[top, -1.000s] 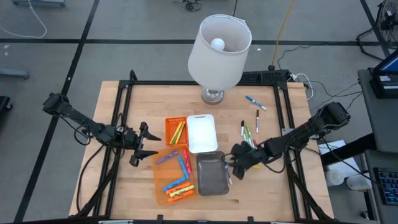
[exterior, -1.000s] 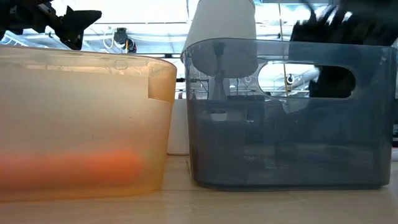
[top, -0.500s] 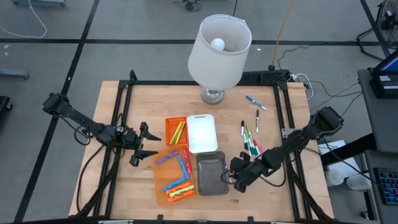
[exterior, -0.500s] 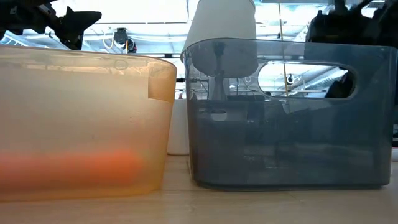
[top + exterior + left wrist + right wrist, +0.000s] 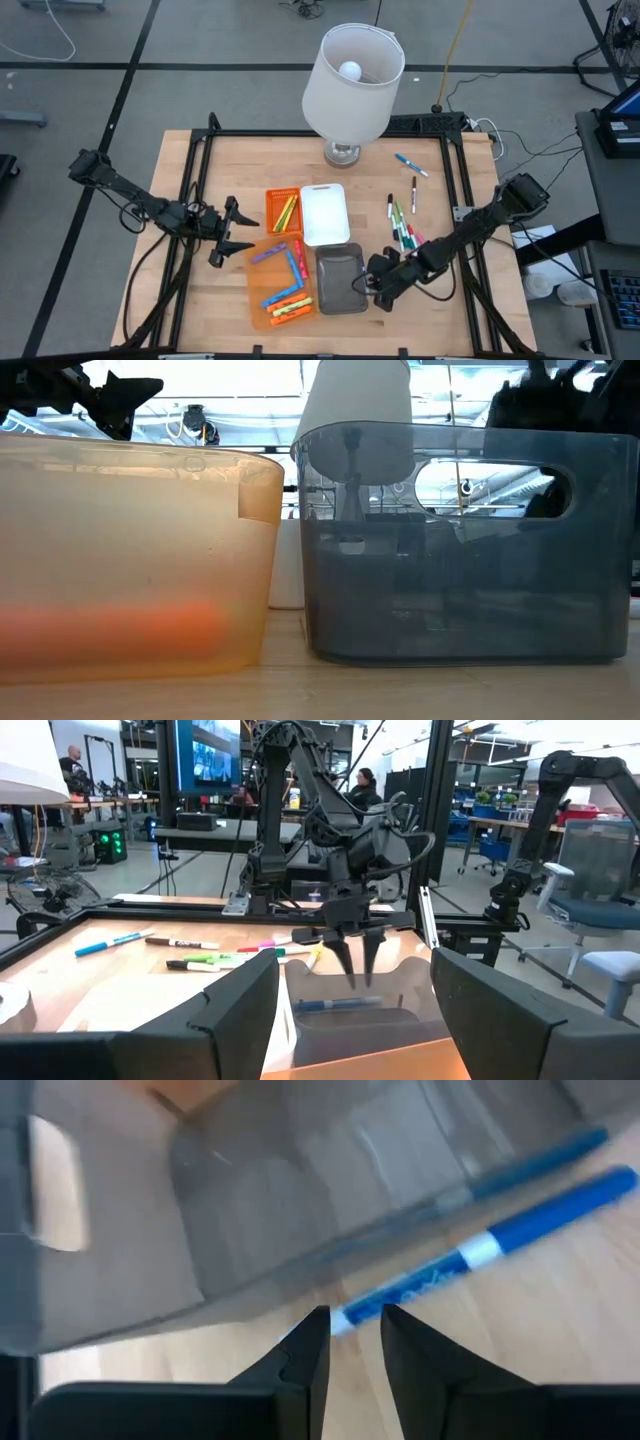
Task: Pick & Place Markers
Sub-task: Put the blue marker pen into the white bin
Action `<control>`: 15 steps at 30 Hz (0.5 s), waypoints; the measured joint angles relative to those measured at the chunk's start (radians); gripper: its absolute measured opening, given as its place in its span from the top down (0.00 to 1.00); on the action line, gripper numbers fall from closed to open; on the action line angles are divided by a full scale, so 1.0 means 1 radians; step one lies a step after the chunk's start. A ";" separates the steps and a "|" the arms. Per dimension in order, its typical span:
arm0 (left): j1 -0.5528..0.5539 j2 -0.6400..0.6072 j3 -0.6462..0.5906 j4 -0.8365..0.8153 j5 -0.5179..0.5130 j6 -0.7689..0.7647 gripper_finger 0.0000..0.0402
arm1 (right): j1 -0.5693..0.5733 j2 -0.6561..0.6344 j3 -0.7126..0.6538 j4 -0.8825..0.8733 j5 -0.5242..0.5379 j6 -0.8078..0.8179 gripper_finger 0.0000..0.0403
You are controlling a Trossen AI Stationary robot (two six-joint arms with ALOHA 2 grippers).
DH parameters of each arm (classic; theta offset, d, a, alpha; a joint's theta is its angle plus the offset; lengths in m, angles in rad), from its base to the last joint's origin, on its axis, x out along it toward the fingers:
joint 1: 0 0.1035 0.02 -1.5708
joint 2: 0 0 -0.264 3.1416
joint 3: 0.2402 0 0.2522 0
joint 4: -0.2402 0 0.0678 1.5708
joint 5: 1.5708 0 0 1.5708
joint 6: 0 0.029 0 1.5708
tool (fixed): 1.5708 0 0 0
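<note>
The left gripper (image 5: 243,231) hovers with fingers spread wide and empty, just left of the large orange tray (image 5: 258,297), where several markers (image 5: 285,300) lie (orange, blue, pink and purple among them). Right of it stands the grey tray (image 5: 340,280). At that tray's right wall the right gripper (image 5: 371,287) has its fingers (image 5: 305,1350) drawn narrow around the tip of a blue marker (image 5: 490,1245) on the table; contact I cannot tell. More loose markers (image 5: 402,222) lie farther right.
</note>
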 joint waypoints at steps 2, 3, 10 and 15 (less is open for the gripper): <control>0.000 0.000 0.000 -0.001 0.000 0.000 0.34 | 0.008 0.001 0.000 0.060 0.021 -0.054 0.80; 0.000 0.000 0.000 0.000 0.000 0.000 0.34 | 0.011 0.005 0.000 0.091 0.025 -0.088 0.80; 0.000 0.000 0.000 0.000 0.000 0.001 0.34 | 0.006 0.068 0.000 0.172 0.023 -0.203 0.80; 0.000 0.000 0.000 0.000 0.000 0.001 0.34 | -0.022 0.079 0.000 0.099 -0.020 -0.172 0.80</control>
